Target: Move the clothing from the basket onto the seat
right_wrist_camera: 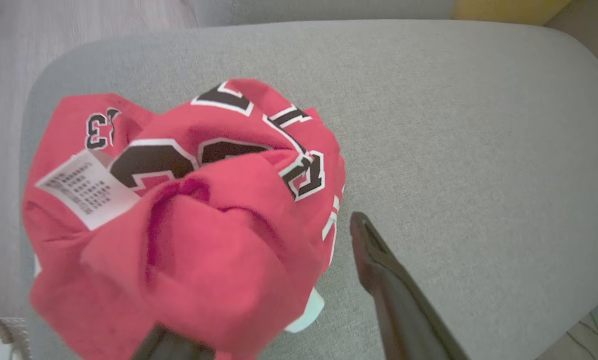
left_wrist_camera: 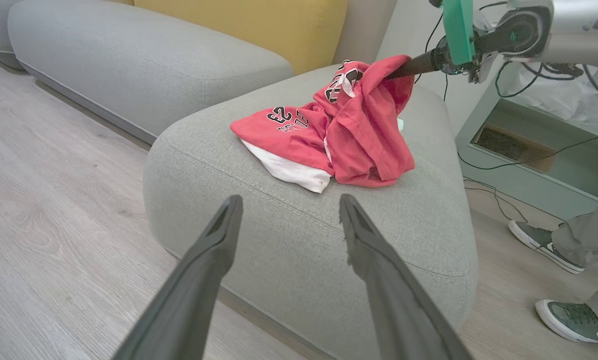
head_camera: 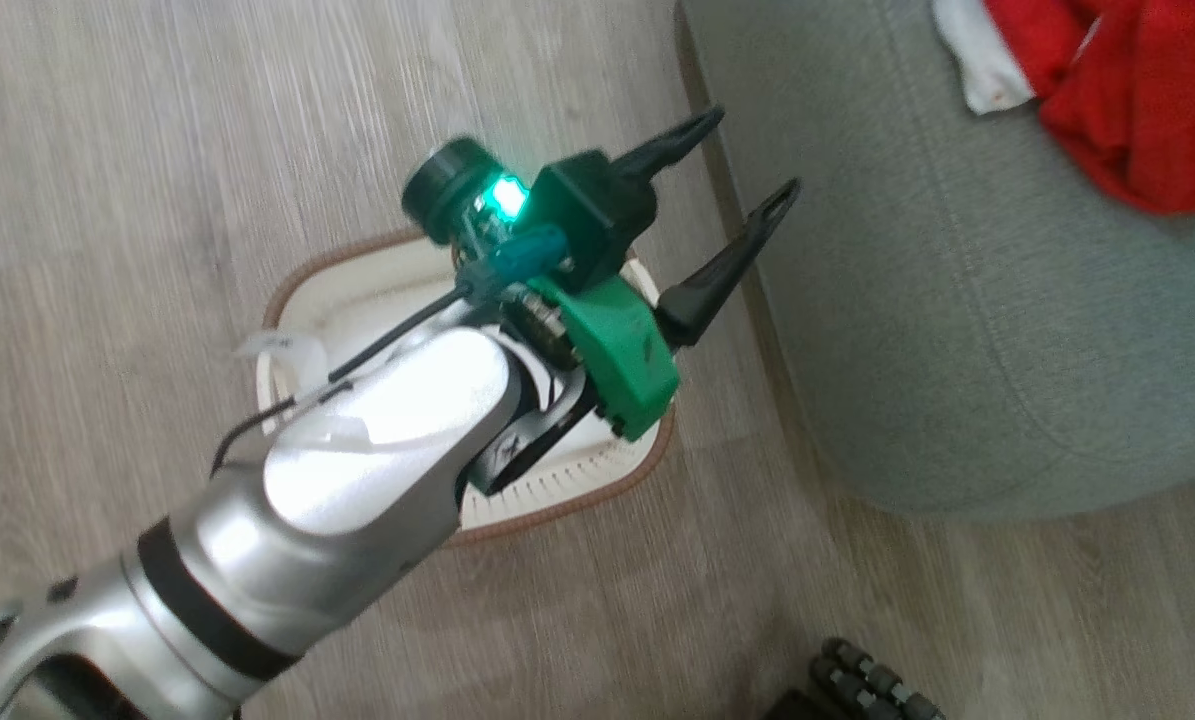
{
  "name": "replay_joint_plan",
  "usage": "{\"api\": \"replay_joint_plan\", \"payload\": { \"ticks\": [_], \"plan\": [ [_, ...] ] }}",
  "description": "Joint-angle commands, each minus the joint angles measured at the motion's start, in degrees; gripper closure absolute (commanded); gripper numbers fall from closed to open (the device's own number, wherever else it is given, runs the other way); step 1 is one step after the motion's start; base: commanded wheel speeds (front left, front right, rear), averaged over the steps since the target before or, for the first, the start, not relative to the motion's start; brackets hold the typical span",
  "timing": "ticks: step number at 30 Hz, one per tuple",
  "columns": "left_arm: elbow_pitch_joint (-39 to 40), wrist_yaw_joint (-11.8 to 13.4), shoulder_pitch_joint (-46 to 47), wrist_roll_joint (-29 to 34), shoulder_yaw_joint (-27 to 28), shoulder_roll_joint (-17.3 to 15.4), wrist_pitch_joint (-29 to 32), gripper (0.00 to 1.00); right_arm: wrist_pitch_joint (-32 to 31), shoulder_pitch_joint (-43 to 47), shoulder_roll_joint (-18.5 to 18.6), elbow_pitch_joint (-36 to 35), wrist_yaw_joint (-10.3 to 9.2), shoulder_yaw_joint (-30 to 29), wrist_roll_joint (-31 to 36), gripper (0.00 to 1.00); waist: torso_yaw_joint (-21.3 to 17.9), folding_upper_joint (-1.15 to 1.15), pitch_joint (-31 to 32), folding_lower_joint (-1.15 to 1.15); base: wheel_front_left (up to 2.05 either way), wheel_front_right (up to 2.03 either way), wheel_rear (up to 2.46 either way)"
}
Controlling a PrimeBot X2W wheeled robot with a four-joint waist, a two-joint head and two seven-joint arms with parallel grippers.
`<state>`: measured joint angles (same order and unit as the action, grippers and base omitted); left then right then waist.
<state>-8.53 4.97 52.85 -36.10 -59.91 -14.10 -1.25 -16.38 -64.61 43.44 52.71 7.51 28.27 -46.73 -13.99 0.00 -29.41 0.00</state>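
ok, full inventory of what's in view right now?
clothing: two, red with white trim, heaped on the seat
seat: one, grey-green, beside the basket
basket: one, cream with brown rim, on the floor
sofa: one, grey, behind the seat
cushion: one, yellow, behind the seat
cabinet: one, pale green, beyond the seat
person's shoes: two, grey, on the floor by the cabinet
left hand: one, dark, open, pointing at the seat
right hand: one, dark, open, clothing draped over one finger
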Motion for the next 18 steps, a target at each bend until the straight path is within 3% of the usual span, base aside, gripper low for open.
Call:
{"api": "replay_joint_plan", "payload": {
  "ticks": [1, 7, 12, 18],
  "plan": [
    [1.2, -0.1, -0.4, -0.4, 2.2, -0.7, -0.6, 0.0, -1.2, 2.5, 2.6, -1.5, -0.02, 0.4, -1.8, 0.0, -0.7, 0.0, 3.2, 0.0, 0.0, 0.0, 0.0],
    [0.6, 0.5, -4.3, -2.4, 2.6, -1.7, -2.1, 0.0, -7.5, 4.7, 5.2, -4.6, -0.02, 4.0, -5.8, 0.0, -1.3, 0.0, 9.6, 0.0, 0.0, 0.0, 0.0],
    [0.7, 1.6, -7.6, -4.0, 3.4, -2.5, -3.7, 0.0, -5.7, 6.7, 7.9, -9.3, -0.02, 5.4, -8.5, 0.0, -1.4, 0.0, 15.1, 0.0, 0.0, 0.0, 0.0],
    [1.4, 3.5, -11.7, -6.0, 5.0, -3.9, -5.7, 0.0, 1.1, 9.8, 10.9, -18.0, -0.02, 4.3, -14.1, 0.0, -0.4, 0.0, 21.1, 0.0, 0.0, 0.0, 0.0]
  ]
}}
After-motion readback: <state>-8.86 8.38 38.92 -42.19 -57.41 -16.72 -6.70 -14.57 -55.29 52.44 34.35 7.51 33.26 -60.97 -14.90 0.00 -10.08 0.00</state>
